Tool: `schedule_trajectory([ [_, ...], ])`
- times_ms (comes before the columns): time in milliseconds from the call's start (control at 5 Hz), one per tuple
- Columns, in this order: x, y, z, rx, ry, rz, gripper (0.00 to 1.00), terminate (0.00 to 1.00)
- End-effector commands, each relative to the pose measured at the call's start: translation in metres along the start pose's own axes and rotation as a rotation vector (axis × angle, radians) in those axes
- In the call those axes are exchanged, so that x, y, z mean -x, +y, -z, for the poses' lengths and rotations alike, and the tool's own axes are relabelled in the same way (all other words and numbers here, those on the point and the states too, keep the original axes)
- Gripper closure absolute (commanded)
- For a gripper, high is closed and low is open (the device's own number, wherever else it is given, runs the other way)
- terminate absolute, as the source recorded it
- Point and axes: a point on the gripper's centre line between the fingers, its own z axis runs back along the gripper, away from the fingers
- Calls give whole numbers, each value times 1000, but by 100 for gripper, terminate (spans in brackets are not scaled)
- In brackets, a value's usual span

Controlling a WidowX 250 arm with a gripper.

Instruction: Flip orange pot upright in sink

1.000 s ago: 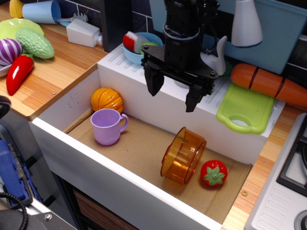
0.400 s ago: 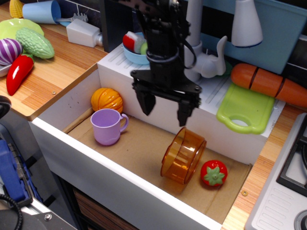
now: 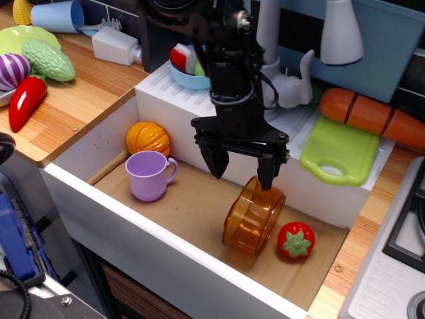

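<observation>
Orange pot (image 3: 254, 216) on side, sink (image 3: 199, 206) floor right, beside tomato (image 3: 295, 240). Gripper (image 3: 242, 170) above pot, jaws wide, empty. We advise: straddle upper rim wall, close firmly, rotate mouth upward, avoid tomato.

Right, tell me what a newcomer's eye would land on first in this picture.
First, the black gripper, jaws open, hanging in the middle of the view just above the orange pot, which lies on its side on the brown floor of the white sink. Next to the pot's right sits a small red tomato. At the sink's left end a lilac mug stands upright in front of an orange pumpkin.
</observation>
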Motion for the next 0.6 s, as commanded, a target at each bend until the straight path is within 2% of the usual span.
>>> schedule_trajectory([
  [0, -5, 1, 3, 84, -34, -36, 0, 0],
  [400, -4, -9, 14, 184, -59, -84, 0, 0],
])
